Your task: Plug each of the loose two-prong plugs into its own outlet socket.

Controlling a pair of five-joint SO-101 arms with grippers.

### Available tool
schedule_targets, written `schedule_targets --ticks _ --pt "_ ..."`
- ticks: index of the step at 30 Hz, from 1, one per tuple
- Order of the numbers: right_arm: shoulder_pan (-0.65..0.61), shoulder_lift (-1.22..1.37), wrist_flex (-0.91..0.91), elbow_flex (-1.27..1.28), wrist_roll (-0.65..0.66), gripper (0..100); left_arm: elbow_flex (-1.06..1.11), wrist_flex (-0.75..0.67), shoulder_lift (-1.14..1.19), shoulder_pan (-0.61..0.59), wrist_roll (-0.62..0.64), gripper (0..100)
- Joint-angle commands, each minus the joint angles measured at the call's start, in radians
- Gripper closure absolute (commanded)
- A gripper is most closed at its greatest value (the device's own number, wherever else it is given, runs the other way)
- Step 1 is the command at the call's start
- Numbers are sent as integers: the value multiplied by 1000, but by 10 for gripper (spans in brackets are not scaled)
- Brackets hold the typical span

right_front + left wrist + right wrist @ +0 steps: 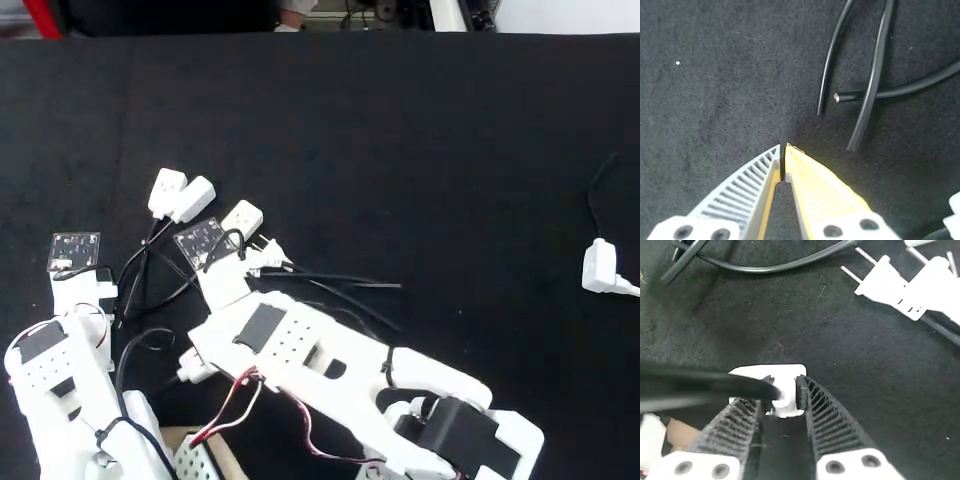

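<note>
Cords and plugs clustered left of centre on the black cloth-covered table (400, 120).
Three white plastic blocks (167, 190) behind a white two-prong plug (265, 255); thin black cables (340, 280) trailing right of it; a lone white plastic plug (600, 265) well apart, near the right edge; a white connector block (765, 371) between the right gripper (783, 385) fingers.

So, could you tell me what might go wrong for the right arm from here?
The right pincer grips the white block only by a narrow end, so it may twist or slip out. The black cord lies across the pincer and could snag when the arm moves. Dragging that cord might also shift the loose plug nearby.
</note>
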Motion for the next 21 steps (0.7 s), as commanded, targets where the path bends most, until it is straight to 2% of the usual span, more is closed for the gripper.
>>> schedule_targets --ticks 1,7,14,21 --pt "-95 104 46 54 15 986 2 -11 -17 -7 -6 968" --pt "-64 102 -18 68 17 986 2 -11 -17 -2 -6 968" --pt "32 50 -44 68 17 986 -8 -11 -17 5 -5 967" --pt "101 -56 -146 145 41 986 -24 -2 -17 102 -2 967"
